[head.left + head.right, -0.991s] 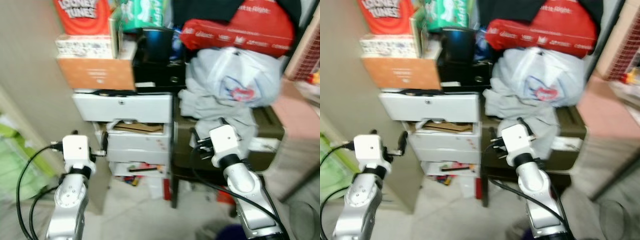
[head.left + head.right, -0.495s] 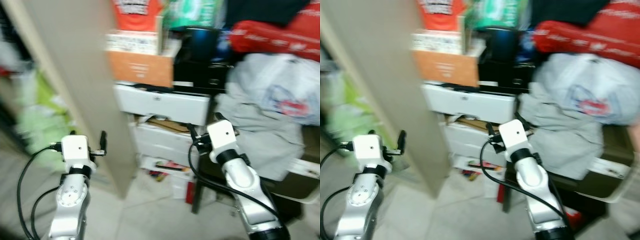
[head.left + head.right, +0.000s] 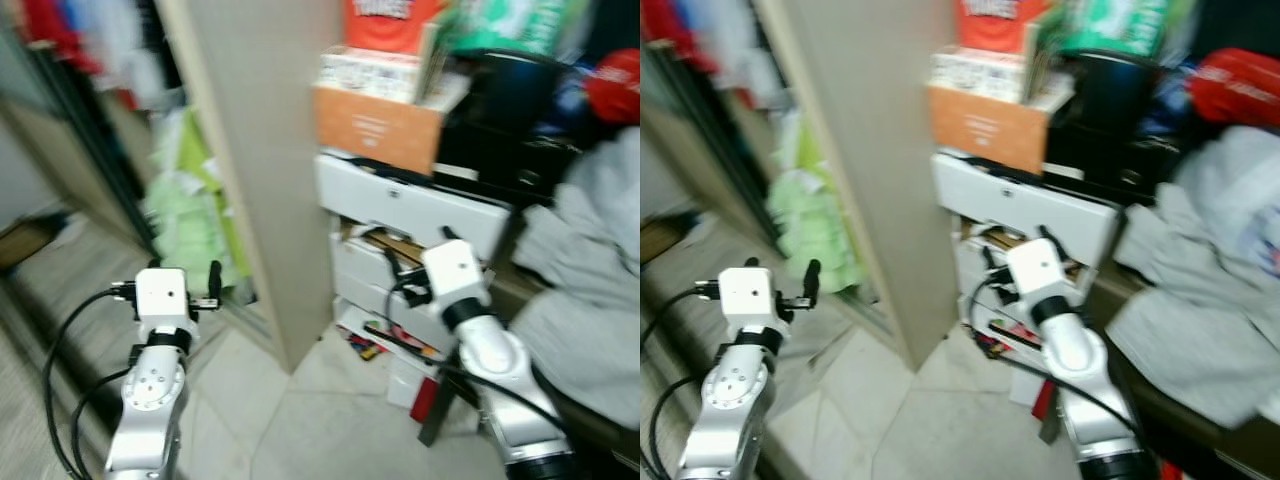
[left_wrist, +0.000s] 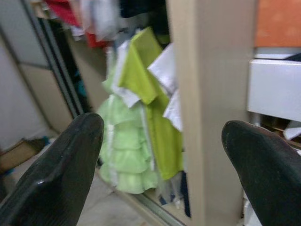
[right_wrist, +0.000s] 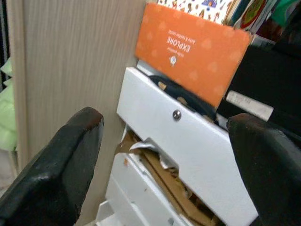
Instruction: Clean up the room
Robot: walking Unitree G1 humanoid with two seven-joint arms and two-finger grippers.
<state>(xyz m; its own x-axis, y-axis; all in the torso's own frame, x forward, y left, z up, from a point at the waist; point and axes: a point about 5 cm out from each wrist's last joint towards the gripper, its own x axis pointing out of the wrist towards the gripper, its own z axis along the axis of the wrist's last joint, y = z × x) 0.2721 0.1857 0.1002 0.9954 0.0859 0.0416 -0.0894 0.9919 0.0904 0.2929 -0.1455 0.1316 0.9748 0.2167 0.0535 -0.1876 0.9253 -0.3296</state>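
My left gripper [image 4: 162,136] is held low in front of me, open with nothing between its fingers; beyond it hang light green garments [image 4: 134,122] inside a wardrobe. My right gripper [image 5: 164,136] is also open and bare, raised before a white drawer unit [image 5: 188,136] whose middle drawer gapes with cardboard sticking out. An orange box [image 3: 375,125] rests on top of that unit. Small red and dark items [image 3: 365,345] lie on the floor at the unit's foot. A grey heap of clothes [image 3: 590,270] spills over at the right.
A tall beige wooden panel [image 3: 265,150] stands between the wardrobe and the drawers. Dark sliding-door tracks [image 3: 75,150] run along the left. Black boxes [image 3: 510,110] and a green pack [image 3: 500,25] crowd the shelf top. Pale tiled floor [image 3: 300,430] lies ahead. The eye views are blurred.
The camera has swung left: the drawers and clothes heap slid toward the right edge, and the wardrobe with green garments came into sight. Both arms keep their pose.
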